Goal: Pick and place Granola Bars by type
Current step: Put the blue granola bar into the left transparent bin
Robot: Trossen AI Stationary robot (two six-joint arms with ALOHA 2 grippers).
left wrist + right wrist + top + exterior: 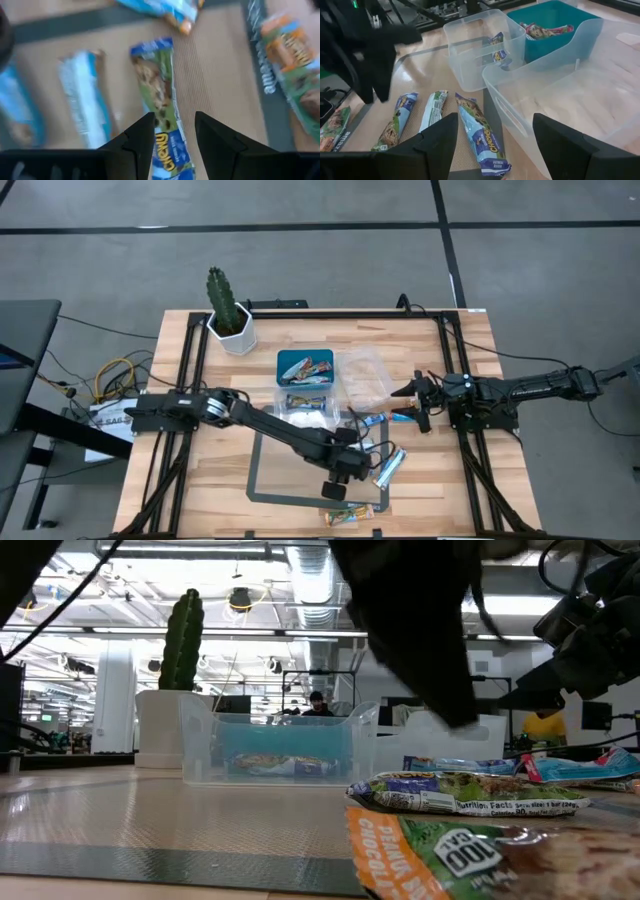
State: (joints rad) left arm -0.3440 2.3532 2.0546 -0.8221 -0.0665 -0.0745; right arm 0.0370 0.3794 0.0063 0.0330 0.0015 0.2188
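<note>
Wooden slats make up the counter (pixel 200 480), ringed by a black frame, with a cactus pot (pixel 233 330) at the far corner and a clear mat (pixel 290 480) near the front edge. Left fingers (pixel 172 142) hang partly open over the mat, holding nothing; a green-and-blue bar (pixel 160 105) lies flat on the mat directly below, its lower end showing in the gap between the two tips. Beside that bar lies a pale blue one (pixel 85 100), and an orange and green bar (pixel 295 55) sits at the mat's rim, off to the other side of the fingers. Right fingers (pixel 492 137) stand wide apart and empty, above a blue bar (pixel 480 132) at the mat's edge, which runs away from between the tips. Just past the right fingertip is a large clear tub (pixel 570 90); farther ahead stand a smaller clear tub (pixel 480 45) with one bar inside and a teal tray (pixel 555 22) holding several bars.
</note>
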